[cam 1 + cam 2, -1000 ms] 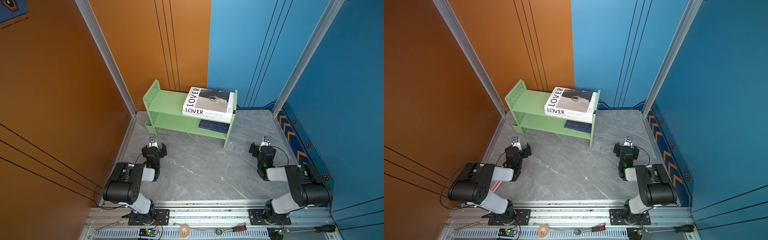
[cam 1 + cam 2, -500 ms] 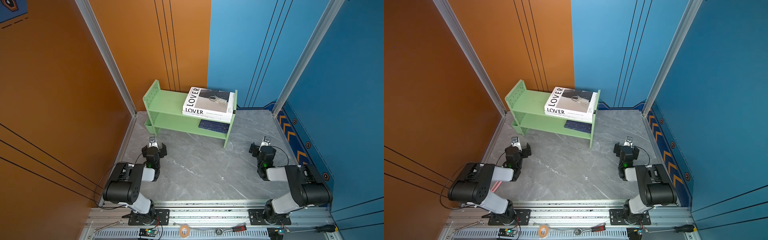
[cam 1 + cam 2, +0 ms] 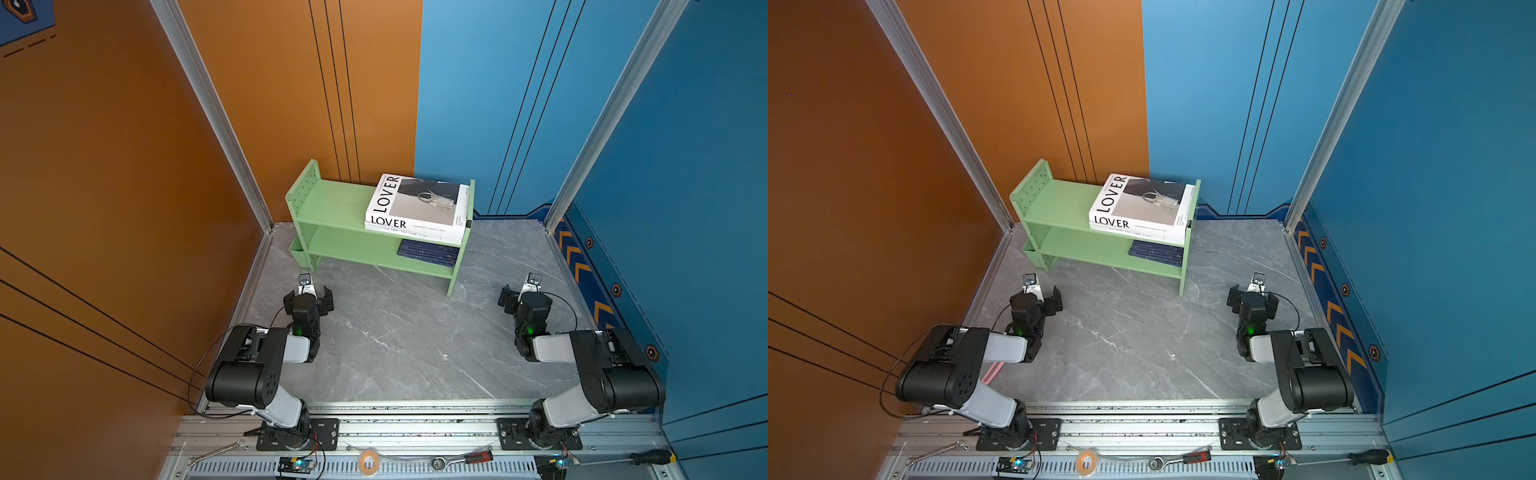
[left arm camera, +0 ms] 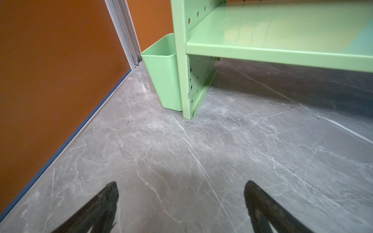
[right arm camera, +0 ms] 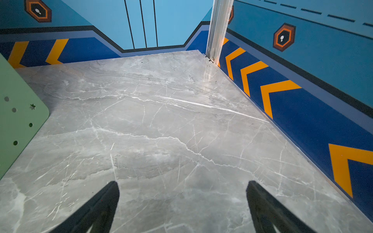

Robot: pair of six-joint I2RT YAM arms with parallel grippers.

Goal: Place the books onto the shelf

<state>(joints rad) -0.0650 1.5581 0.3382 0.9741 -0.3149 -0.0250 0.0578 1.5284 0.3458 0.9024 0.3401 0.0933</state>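
Occupying shelf [image 3: 332, 203] (both tiers): books [image 3: 417, 203]

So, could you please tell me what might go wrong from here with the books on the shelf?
The LOVER book lies right at the front edge of the top tier of the shelf; a bump could slide it off. The left claw, open, sits near the shelf's leg, so a forward move might nudge it.

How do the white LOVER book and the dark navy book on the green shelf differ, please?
The white LOVER book sits on the light green shelf's top tier, the dark navy book on its lower tier. The white book's cover shows fully; the navy book is partly hidden. Both lie flat.
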